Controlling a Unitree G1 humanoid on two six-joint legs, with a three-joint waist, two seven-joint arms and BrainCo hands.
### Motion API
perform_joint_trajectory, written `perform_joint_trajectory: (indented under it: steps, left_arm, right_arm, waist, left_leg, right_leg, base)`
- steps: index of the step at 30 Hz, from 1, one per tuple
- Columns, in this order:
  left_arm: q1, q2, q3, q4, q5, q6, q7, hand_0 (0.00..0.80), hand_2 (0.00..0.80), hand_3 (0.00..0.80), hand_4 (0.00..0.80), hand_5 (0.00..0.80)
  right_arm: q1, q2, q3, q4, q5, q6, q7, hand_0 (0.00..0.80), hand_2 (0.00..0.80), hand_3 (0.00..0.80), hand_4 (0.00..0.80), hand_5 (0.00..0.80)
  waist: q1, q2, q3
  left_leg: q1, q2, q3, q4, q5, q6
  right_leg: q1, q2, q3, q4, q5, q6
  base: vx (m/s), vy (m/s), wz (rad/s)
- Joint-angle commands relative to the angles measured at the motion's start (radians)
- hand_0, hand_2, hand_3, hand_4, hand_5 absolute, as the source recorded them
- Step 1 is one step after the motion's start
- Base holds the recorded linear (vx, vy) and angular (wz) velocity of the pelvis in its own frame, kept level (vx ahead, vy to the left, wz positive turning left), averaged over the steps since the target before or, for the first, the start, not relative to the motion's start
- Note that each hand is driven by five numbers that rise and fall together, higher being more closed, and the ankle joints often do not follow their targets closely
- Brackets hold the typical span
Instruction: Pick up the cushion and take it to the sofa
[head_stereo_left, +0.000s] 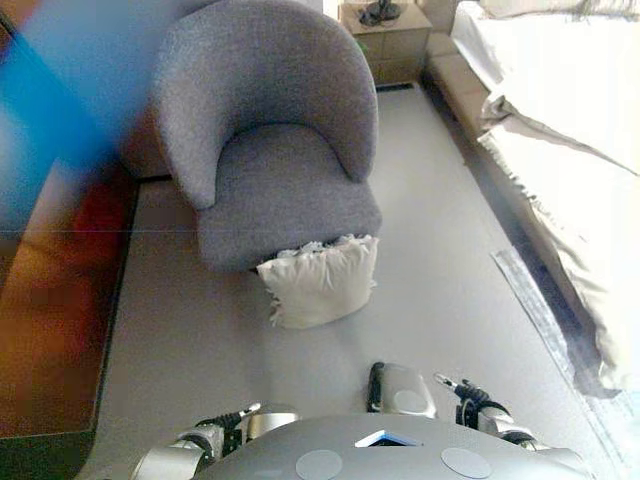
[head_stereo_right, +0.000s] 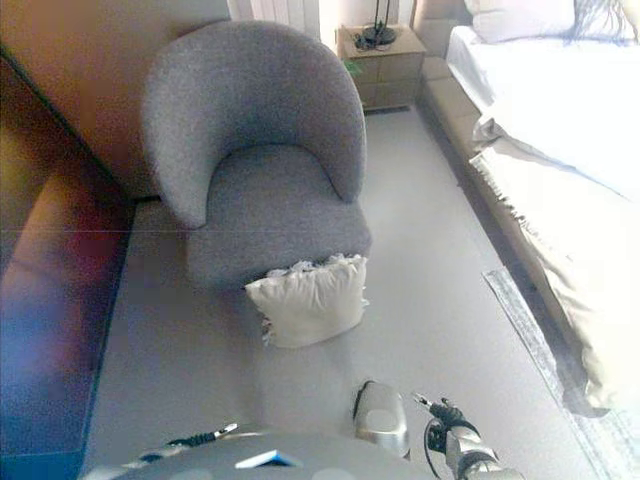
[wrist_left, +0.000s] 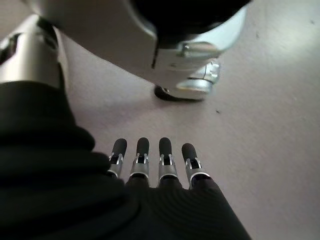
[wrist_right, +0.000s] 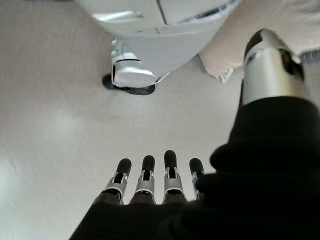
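Both hands hang low at the robot's sides, holding nothing. The left hand (wrist_left: 165, 200) has its fingers (wrist_left: 142, 155) straight in a row; the right hand (wrist_right: 150, 210) likewise, fingers (wrist_right: 170, 167) extended.

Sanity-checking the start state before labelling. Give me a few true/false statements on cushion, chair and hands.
1. The cushion stands on the floor, leaning against the grey armchair. True.
2. The cushion lies on the armchair's seat. False: the seat is bare.
3. The left hand holds nothing, fingers straight. True.
4. The right hand grips the cushion. False: it is empty over bare floor.
5. A bed is on the robot's right. True.
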Motion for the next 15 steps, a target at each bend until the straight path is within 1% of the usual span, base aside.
perform_joint_trajectory:
  steps: [1, 2, 3, 4, 5, 6, 7, 8, 10, 11, 12, 13, 14, 15]
  left_arm:
    - [0.006, -0.013, -0.038, -0.026, -0.041, -0.01, 0.025, 0.0, 0.0, 0.0, 0.0, 0.0]
    - [0.007, -0.017, -0.032, -0.024, -0.047, -0.024, 0.031, 0.0, 0.0, 0.0, 0.0, 0.0]
    - [0.01, -0.017, -0.023, -0.023, -0.049, -0.035, 0.037, 0.0, 0.0, 0.0, 0.0, 0.0]
    - [0.019, -0.01, -0.01, -0.027, -0.043, -0.041, 0.036, 0.0, 0.0, 0.0, 0.0, 0.0]
    - [0.025, -0.003, -0.002, -0.03, -0.043, -0.04, 0.034, 0.0, 0.0, 0.0, 0.0, 0.0]
    - [0.029, 0.005, 0.0, -0.033, -0.042, -0.035, 0.023, 0.0, 0.0, 0.0, 0.0, 0.0]
    - [0.028, 0.008, 0.0, -0.034, -0.038, -0.03, 0.017, 0.0, 0.0, 0.0, 0.0, 0.0]
    - [0.028, 0.01, -0.001, -0.037, -0.029, -0.021, 0.014, 0.0, 0.0, 0.0, 0.0, 0.0]
    - [0.032, 0.009, -0.013, -0.043, 0.009, -0.002, 0.003, 0.0, 0.0, 0.0, 0.0, 0.0]
    - [0.032, 0.007, -0.02, -0.044, 0.026, 0.008, -0.009, 0.0, 0.0, 0.0, 0.0, 0.0]
    - [0.028, 0.003, -0.025, -0.044, 0.029, 0.012, -0.015, 0.0, 0.0, 0.0, 0.0, 0.0]
    - [0.023, -0.001, -0.029, -0.045, 0.023, 0.015, -0.017, 0.0, 0.0, 0.0, 0.0, 0.0]
    - [0.02, -0.007, -0.033, -0.047, 0.01, 0.017, -0.014, 0.0, 0.0, 0.0, 0.0, 0.0]
    - [0.017, -0.008, -0.037, -0.048, -0.003, 0.018, -0.007, 0.0, 0.0, 0.0, 0.0, 0.0]
  right_arm:
    - [-0.016, -0.019, 0.052, 0.021, 0.045, 0.035, -0.052, 0.0, 0.0, 0.0, 0.0, 0.0]
    - [-0.025, -0.02, 0.05, 0.022, 0.059, 0.04, -0.047, 0.0, 0.0, 0.0, 0.0, 0.0]
    - [-0.033, -0.02, 0.048, 0.021, 0.055, 0.039, -0.037, 0.0, 0.0, 0.0, 0.0, 0.0]
    - [-0.042, -0.017, 0.048, 0.021, 0.047, 0.04, -0.032, 0.0, 0.0, 0.0, 0.0, 0.0]
    - [-0.047, -0.014, 0.05, 0.022, 0.033, 0.045, -0.028, 0.0, 0.0, 0.0, 0.0, 0.0]
    - [-0.052, -0.011, 0.061, 0.026, 0.045, 0.054, -0.034, 0.0, 0.0, 0.0, 0.0, 0.0]
    - [-0.053, -0.01, 0.066, 0.03, 0.06, 0.058, -0.038, 0.0, 0.0, 0.0, 0.0, 0.0]
    - [-0.049, -0.008, 0.07, 0.034, 0.085, 0.061, -0.042, 0.0, 0.0, 0.0, 0.0, 0.0]
    - [-0.041, -0.006, 0.074, 0.035, 0.109, 0.063, -0.049, 0.0, 0.0, 0.0, 0.0, 0.0]
    - [-0.038, -0.005, 0.077, 0.032, 0.117, 0.064, -0.056, 0.0, 0.0, 0.0, 0.0, 0.0]
    - [-0.039, -0.001, 0.081, 0.028, 0.126, 0.061, -0.07, 0.0, 0.0, 0.0, 0.0, 0.0]
    - [-0.043, 0.003, 0.084, 0.028, 0.139, 0.058, -0.082, 0.0, 0.0, 0.0, 0.0, 0.0]
    - [-0.049, 0.01, 0.083, 0.031, 0.151, 0.056, -0.093, 0.0, 0.0, 0.0, 0.0, 0.0]
    - [-0.052, 0.015, 0.078, 0.033, 0.151, 0.06, -0.1, 0.0, 0.0, 0.0, 0.0, 0.0]
  waist:
    - [0.04, -0.04, -0.011]
    - [0.059, -0.047, -0.002]
    - [0.073, -0.048, 0.004]
    - [0.086, -0.04, 0.005]
    - [0.092, -0.037, 0.002]
    - [0.103, -0.019, 0.005]
    - [0.111, -0.012, 0.003]
    - [0.123, -0.001, 0.004]
    - [0.142, 0.015, 0.007]
    - [0.149, 0.016, 0.01]
    - [0.15, 0.012, 0.01]
    - [0.149, 0.009, 0.009]
    - [0.143, 0.005, 0.008]
    - [0.135, 0.005, 0.003]
  left_leg:
    - [-0.076, -0.082, 0.088, 0.217, 0.101, 0.111]
    - [-0.093, -0.089, 0.083, 0.171, 0.075, 0.123]
    - [-0.095, -0.09, 0.077, 0.094, 0.065, 0.129]
    - [-0.089, -0.078, 0.07, -0.05, 0.089, 0.127]
    - [-0.087, -0.07, 0.074, -0.128, 0.116, 0.122]
    - [-0.083, -0.046, 0.089, -0.262, 0.17, 0.1]
    - [-0.088, -0.035, 0.088, -0.331, 0.211, 0.083]
    - [-0.1, -0.016, 0.081, -0.4, 0.271, 0.056]
    - [-0.138, 0.021, 0.065, -0.463, 0.378, 0.012]
    - [-0.16, 0.032, 0.059, -0.461, 0.393, 0.003]
    - [-0.172, 0.035, 0.061, -0.442, 0.375, 0.008]
    - [-0.175, 0.031, 0.065, -0.427, 0.35, 0.02]
    - [-0.163, 0.021, 0.071, -0.419, 0.316, 0.038]
    - [-0.157, 0.016, 0.07, -0.411, 0.299, 0.049]
  right_leg:
    - [0.103, -0.036, -0.002, -0.31, 0.225, 0.022]
    - [0.122, -0.035, -0.008, -0.315, 0.212, 0.026]
    - [0.138, -0.031, -0.01, -0.317, 0.201, 0.03]
    - [0.161, -0.013, -0.009, -0.318, 0.182, 0.033]
    - [0.17, -0.003, -0.011, -0.32, 0.17, 0.032]
    - [0.2, 0.023, -0.014, -0.328, 0.148, 0.031]
    - [0.215, 0.035, -0.018, -0.335, 0.136, 0.029]
    - [0.241, 0.052, -0.022, -0.345, 0.119, 0.027]
    - [0.287, 0.077, -0.025, -0.349, 0.083, 0.016]
    - [0.305, 0.077, -0.027, -0.344, 0.063, 0.01]
    - [0.31, 0.07, -0.028, -0.331, 0.044, 0.008]
    - [0.311, 0.062, -0.026, -0.315, 0.029, 0.009]
    - [0.313, 0.051, -0.016, -0.283, 0.009, 0.013]
    - [0.308, 0.05, -0.001, -0.251, -0.007, 0.016]
  base:
    - [0.305, -0.213, 0.11]
    - [0.313, -0.158, -0.11]
    - [0.31, -0.087, -0.19]
    - [0.308, -0.046, -0.19]
    - [0.327, -0.004, 0.0]
    - [0.298, 0.004, -0.02]
    - [0.332, 0.033, 0.11]
    - [0.331, 0.048, 0.16]
    - [0.353, 0.079, 0.26]
    - [0.305, 0.103, 0.06]
    - [0.272, 0.116, 0.02]
    - [0.277, 0.144, 0.07]
    - [0.295, 0.157, 0.06]
    - [0.31, 0.16, -0.09]
